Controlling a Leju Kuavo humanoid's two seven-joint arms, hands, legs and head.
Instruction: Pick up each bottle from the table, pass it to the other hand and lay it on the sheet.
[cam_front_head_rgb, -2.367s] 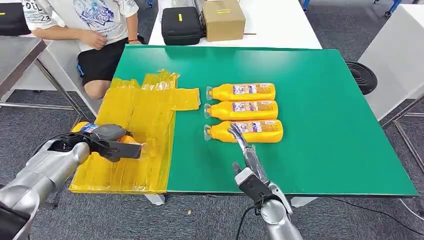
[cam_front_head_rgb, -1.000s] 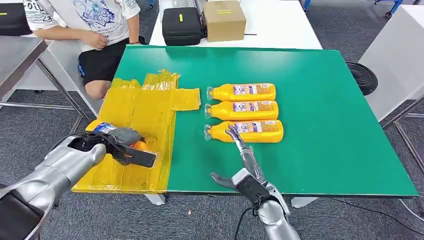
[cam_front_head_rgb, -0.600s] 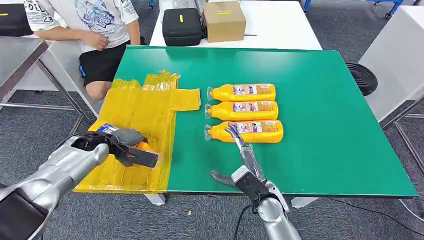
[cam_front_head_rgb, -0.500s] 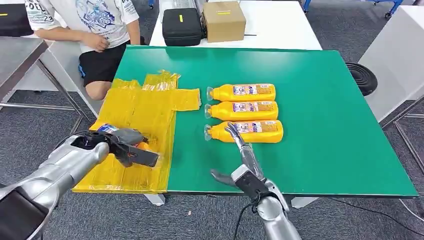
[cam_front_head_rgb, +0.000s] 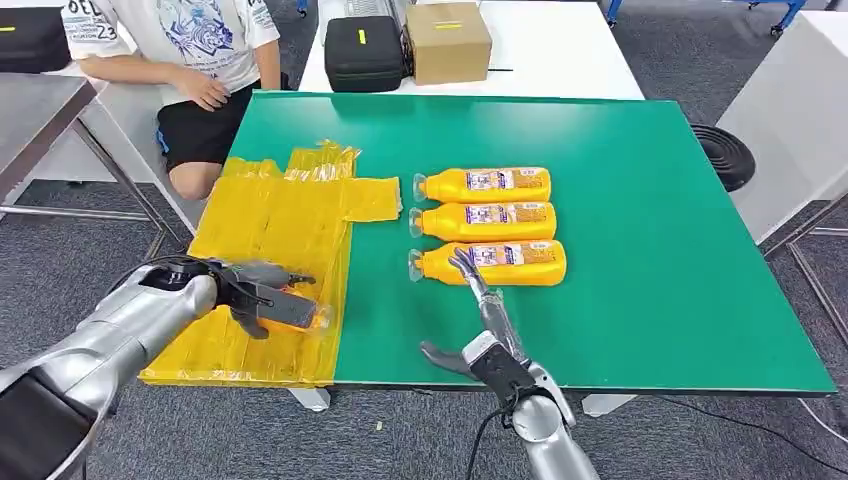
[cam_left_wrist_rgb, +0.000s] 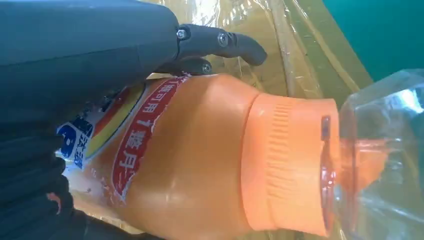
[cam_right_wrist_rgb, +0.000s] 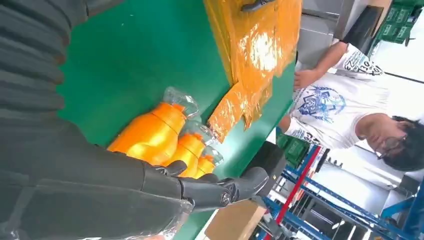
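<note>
- The left robot hand (cam_front_head_rgb: 262, 303) is open around an orange bottle (cam_left_wrist_rgb: 210, 165), which lies on the near part of the yellow sheet (cam_front_head_rgb: 280, 240).
- The right robot hand (cam_front_head_rgb: 478, 310) is released, fingertips by the nearest of three bottles (cam_front_head_rgb: 490, 262) lying on the green desk (cam_front_head_rgb: 640, 220).

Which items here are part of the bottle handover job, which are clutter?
Job: bottle on the sheet at the open left hand; three orange bottles on the table; yellow sheet; right hand, open.
Clutter: black case, cardboard box, seated person.
</note>
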